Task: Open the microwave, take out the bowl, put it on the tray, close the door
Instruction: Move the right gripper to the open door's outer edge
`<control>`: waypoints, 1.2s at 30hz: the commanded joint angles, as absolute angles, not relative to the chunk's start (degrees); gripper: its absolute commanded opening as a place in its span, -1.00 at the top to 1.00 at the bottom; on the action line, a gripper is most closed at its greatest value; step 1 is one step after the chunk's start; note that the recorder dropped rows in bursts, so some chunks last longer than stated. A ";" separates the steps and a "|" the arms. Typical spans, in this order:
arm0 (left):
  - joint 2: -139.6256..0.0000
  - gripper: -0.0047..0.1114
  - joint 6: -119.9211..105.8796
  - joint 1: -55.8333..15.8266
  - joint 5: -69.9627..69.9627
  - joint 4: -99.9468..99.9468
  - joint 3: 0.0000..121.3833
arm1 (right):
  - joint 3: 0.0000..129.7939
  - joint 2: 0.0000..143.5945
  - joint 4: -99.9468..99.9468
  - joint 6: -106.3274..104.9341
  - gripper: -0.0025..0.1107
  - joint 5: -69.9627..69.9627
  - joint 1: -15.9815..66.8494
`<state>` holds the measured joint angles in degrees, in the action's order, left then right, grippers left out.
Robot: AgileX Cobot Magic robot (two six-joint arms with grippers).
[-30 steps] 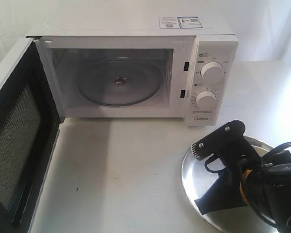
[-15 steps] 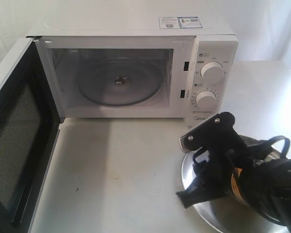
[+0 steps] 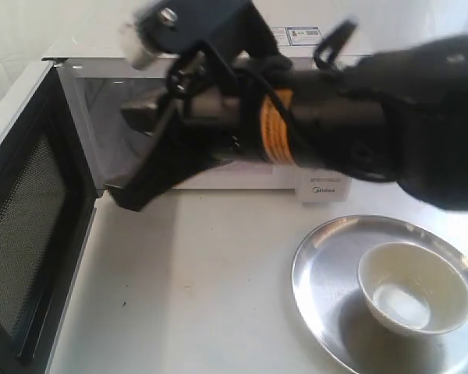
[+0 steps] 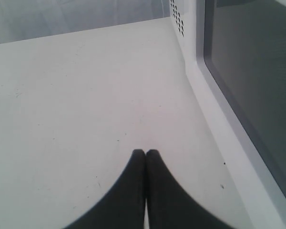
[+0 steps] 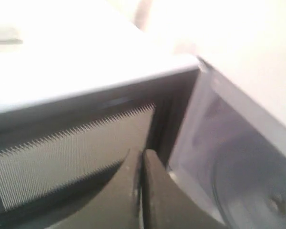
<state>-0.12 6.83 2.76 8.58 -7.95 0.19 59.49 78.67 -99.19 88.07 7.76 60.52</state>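
The cream-white bowl [image 3: 413, 290] rests upright in the steel tray [image 3: 316, 261] at the front right, with no gripper touching it. The white microwave [image 3: 86, 45] stands at the back, and its door [image 3: 27, 234] hangs wide open to the left, black mesh side showing. My right arm stretches across the microwave's front. The right gripper [image 3: 121, 199] [image 5: 142, 153] is shut and empty, and its tip sits close to the hinge between the door mesh [image 5: 62, 152] and the cavity [image 5: 248, 157]. My left gripper [image 4: 145, 152] is shut and empty over the table, beside the door's outer window [image 4: 257, 71].
The glass turntable [image 5: 262, 191] lies in the cavity with nothing on it. White tabletop [image 3: 195, 296] spreads between the open door and the tray. The right arm hides the knobs and most of the oven front. The microwave's vented side [image 4: 178, 19] shows behind the door.
The right arm rose off the tray and swung left across the microwave front to the door hinge. The bowl it was covering now shows on the tray.
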 commanded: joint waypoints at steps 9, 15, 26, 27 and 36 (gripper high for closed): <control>0.00 0.92 7.15 2.71 8.52 -7.73 0.00 | 75.54 100.45 -49.25 41.33 0.96 46.50 60.59; 0.00 0.92 7.15 2.71 8.52 -7.73 0.00 | 81.59 109.40 -57.57 53.62 0.96 68.55 61.49; 0.00 0.92 7.15 2.71 8.52 -7.73 0.00 | 92.84 115.57 -65.52 59.40 0.96 69.96 62.79; 0.00 0.92 7.15 2.71 8.52 -7.73 0.00 | 93.63 115.57 -66.12 60.43 0.96 69.96 62.79; 0.00 0.92 7.15 2.71 8.52 -7.73 0.00 | 96.73 115.54 -83.77 68.62 0.96 33.82 65.38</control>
